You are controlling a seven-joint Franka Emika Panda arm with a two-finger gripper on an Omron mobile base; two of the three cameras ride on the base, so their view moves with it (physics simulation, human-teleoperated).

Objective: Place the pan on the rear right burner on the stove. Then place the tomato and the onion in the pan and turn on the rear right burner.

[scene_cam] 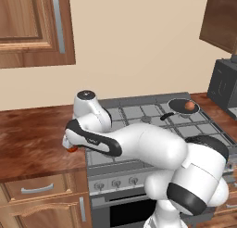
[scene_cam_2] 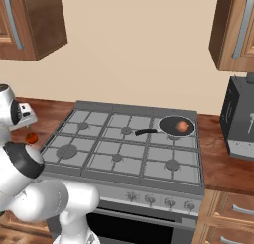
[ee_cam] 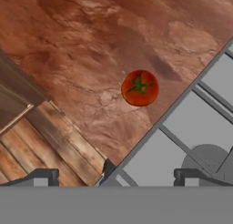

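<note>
the gripper [ee_cam: 113,175] is held above the wooden counter [ee_cam: 91,45] at the left edge of the stove [scene_cam_2: 124,153], looking straight down. its two dark fingertips [ee_cam: 43,176] are seen spread wide apart at the bottom of the hand view, with nothing between them. the tomato [ee_cam: 139,88] lies on the counter just beside the stove's edge, its green stem turned up, apart from both fingertips. in the left base view the tomato [scene_cam: 72,148] is partly hidden under the arm's wrist; in the right base view it [scene_cam_2: 31,137] sits left of the front grates.

farther back, the pan [scene_cam_2: 176,125] is set on the rear right burner [scene_cam_2: 191,134], its short black handle [scene_cam_2: 146,132] pointing left over the rear middle grate. the onion [scene_cam_2: 181,126] rests inside the pan. the same pan [scene_cam: 183,105] and onion [scene_cam: 190,105] are seen at the stove's far right corner.
</note>
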